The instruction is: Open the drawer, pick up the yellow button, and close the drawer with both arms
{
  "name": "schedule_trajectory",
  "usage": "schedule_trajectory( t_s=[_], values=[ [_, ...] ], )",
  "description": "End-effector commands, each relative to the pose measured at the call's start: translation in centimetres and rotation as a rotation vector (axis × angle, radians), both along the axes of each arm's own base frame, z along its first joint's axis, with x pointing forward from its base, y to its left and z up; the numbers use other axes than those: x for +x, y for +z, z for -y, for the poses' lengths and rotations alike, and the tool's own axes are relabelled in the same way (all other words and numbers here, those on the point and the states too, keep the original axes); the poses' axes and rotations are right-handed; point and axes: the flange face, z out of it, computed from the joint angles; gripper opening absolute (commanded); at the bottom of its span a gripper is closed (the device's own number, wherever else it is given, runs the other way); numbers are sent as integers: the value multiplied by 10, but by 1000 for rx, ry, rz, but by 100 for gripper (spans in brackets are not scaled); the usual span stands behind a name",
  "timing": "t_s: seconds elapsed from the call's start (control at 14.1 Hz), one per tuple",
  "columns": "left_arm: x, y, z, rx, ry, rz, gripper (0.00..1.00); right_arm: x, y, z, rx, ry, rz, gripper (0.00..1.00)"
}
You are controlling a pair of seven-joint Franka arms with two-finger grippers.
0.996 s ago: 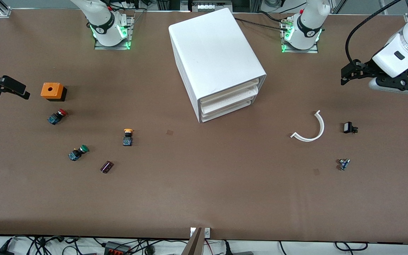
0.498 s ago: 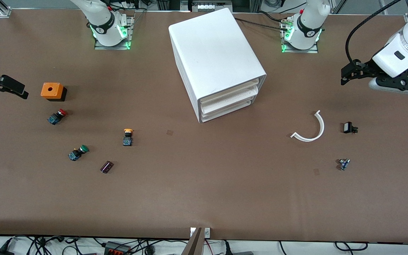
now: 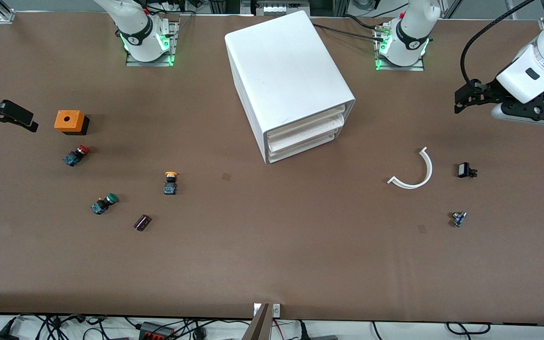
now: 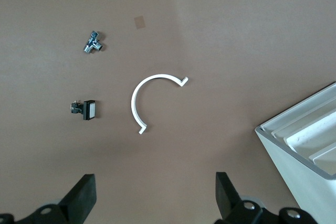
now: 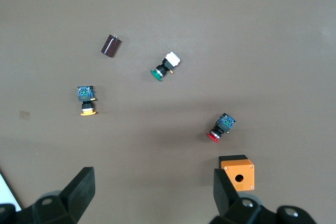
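Drawer cabinet (image 3: 289, 82), white, three drawers, stands mid-table near the arm bases with its front angled toward the left arm's end; all three drawer fronts sit flush in the front view, and the left wrist view shows their edges (image 4: 310, 140) shut as well. Across the last second nothing on the table has shifted; the right gripper (image 3: 4, 115) has stayed still too at its own end, near the orange box (image 3: 69, 121). Left gripper (image 3: 470, 94) is unchanged, up over the table at the left arm's end; its fingers (image 4: 80, 199) stand wide apart, holding nothing. Right fingers (image 5: 79, 192) likewise apart and empty. Yellow button (image 3: 170, 182) lies on the open table, nearer the camera than the cabinet and toward the right arm's end, between the green button (image 3: 104, 203) and the cabinet. Judgement: closed drawers with the button outside fit either a finished run or one where that button is not the target; arms look parked. White curved piece (image 3: 413, 171), red button (image 3: 76, 155), dark cylinder (image 3: 142, 222) present. No legible brand, label or writing anywhere.
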Motion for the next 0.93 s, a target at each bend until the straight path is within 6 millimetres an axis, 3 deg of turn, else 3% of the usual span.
schedule_trajectory(
  t_s=[0.0, 0.85],
  values=[
    [-1, 7, 0, -10, -15, -4, 100, -3, 3, -2, -9, 19, -6, 100],
    [-1, 7, 1, -10, -17, -4, 100, -2, -2, -6, -10, 27, -9, 100]
  ],
)
